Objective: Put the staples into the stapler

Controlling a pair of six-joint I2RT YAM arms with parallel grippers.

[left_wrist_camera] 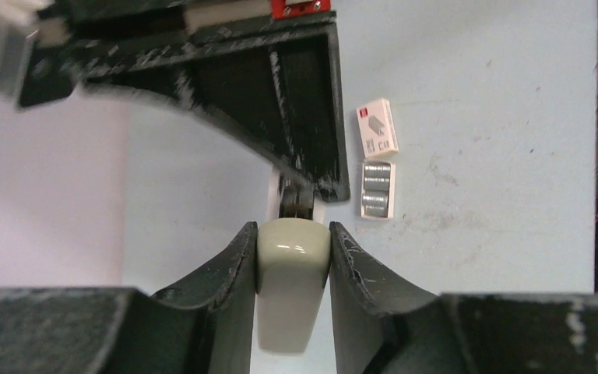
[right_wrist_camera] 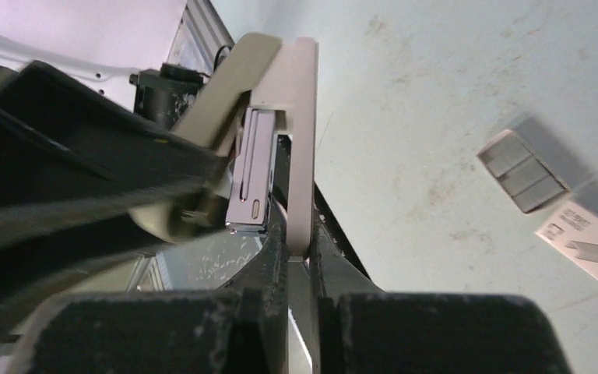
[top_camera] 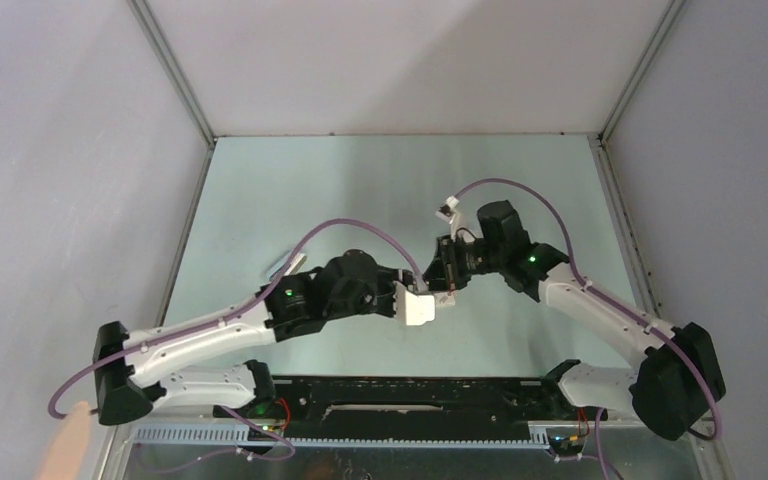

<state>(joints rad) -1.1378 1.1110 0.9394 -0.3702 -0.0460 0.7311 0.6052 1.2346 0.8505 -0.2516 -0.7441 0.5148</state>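
Trouble looks likeliest close in: the left gripper point(left_wrist_camera: 292, 234) pinches the stapler point(left_wrist_camera: 292, 269) by its rounded, glossy cream top, which could slip free and snap shut. The right gripper point(right_wrist_camera: 297, 238) clamps its thin base. Farther off, the staples point(left_wrist_camera: 376, 189) lie on the table point(left_wrist_camera: 483, 249) beside a white box point(left_wrist_camera: 377, 128).

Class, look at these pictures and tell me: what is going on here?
Both arms hold the stapler between them: the left hand is shut on its cream end, the right hand on its flat beige plate. The staples lie on the table beside a white box, not yet loaded.
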